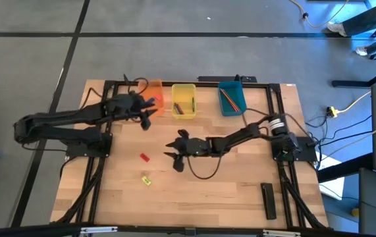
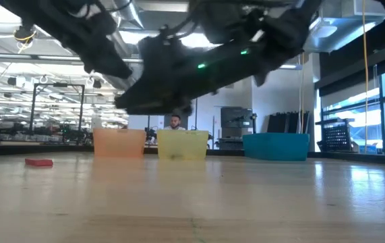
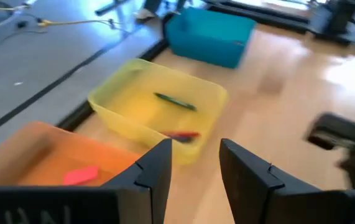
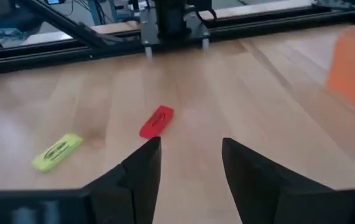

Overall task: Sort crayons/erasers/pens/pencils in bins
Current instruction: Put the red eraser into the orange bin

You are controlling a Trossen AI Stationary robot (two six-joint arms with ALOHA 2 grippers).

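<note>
Right tool (image 4: 186, 165), fingers spread and empty, faces the red eraser (image 4: 156, 121) lying just ahead on the surface (image 4: 239, 93). The eraser's long axis runs slightly oblique to the approach; the left tool (image 3: 193, 171), also spread, hangs far off by the orange bin (image 3: 34, 158).

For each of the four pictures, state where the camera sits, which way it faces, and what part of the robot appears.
High: overhead, straight down; both arms, three bins.
Low: table height, level across; arms overhead.
Left wrist: past the open left gripper onto orange bin, yellow bin.
Right wrist: past the open right gripper toward red eraser, yellow eraser.
Shared: both erasers also show from overhead.
</note>
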